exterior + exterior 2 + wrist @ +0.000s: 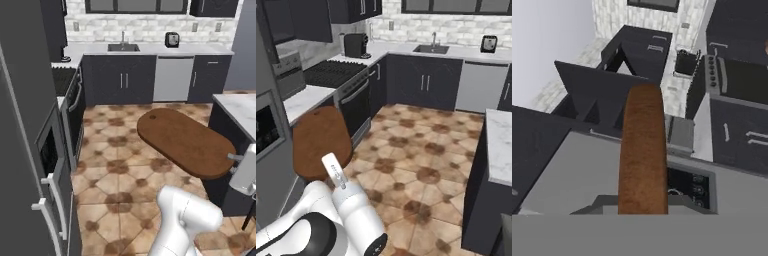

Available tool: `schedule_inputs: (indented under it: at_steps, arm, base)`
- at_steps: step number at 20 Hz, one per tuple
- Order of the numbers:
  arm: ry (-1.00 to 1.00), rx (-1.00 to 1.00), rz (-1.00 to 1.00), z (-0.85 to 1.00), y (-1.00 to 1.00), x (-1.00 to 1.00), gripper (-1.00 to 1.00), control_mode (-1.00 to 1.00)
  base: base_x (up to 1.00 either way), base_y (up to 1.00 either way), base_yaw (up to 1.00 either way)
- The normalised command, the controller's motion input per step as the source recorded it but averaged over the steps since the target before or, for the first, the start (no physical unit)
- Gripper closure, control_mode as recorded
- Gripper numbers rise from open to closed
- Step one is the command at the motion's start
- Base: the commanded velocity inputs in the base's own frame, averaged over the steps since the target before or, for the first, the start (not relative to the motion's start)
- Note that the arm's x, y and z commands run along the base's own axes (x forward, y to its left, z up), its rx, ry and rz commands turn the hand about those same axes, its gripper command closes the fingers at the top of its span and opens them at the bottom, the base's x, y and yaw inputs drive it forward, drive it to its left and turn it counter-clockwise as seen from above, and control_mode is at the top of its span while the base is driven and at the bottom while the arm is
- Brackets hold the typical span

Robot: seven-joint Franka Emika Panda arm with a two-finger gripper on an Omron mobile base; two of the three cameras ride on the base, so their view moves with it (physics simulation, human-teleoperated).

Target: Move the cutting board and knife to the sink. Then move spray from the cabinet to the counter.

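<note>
The cutting board point(185, 142), a dark-brown oval, hangs flat in the air above the tiled floor. My gripper point(233, 163) is shut on its near right end. From the right base view the cutting board point(320, 140) floats at the left, just beyond my hand. Along the hand view the cutting board point(643, 150) runs edge-on up the middle. The black sink point(123, 48) with its grey faucet sits in the far white counter point(200, 49); the sink point(431, 49) is also at the back of the right base view. Knife and spray are out of view.
A marble island point(240, 112) with dark fronts stands close on the right. On the left are the grey fridge point(20, 150), oven and stove point(331, 72). A toaster point(172, 39) and a coffee maker point(356, 45) sit on the counters. Open tiled floor point(115, 165) lies toward the sink.
</note>
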Motion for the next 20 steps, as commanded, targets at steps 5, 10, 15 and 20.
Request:
schedule_inputs:
  at_steps: [5,10,15,20]
  arm:
    - [0.0,0.0,0.0,0.0,0.0,0.0,1.0,1.0]
    - [0.0,0.0,0.0,0.0,0.0,0.0,1.0,1.0]
    - [0.0,0.0,0.0,0.0,0.0,0.0,1.0,1.0]
    - [0.0,0.0,0.0,0.0,0.0,0.0,1.0,1.0]
  base:
    - [1.0,0.0,-0.18]
    - [1.0,0.0,-0.14]
    - [1.0,0.0,-0.13]
    - [1.0,0.0,-0.12]
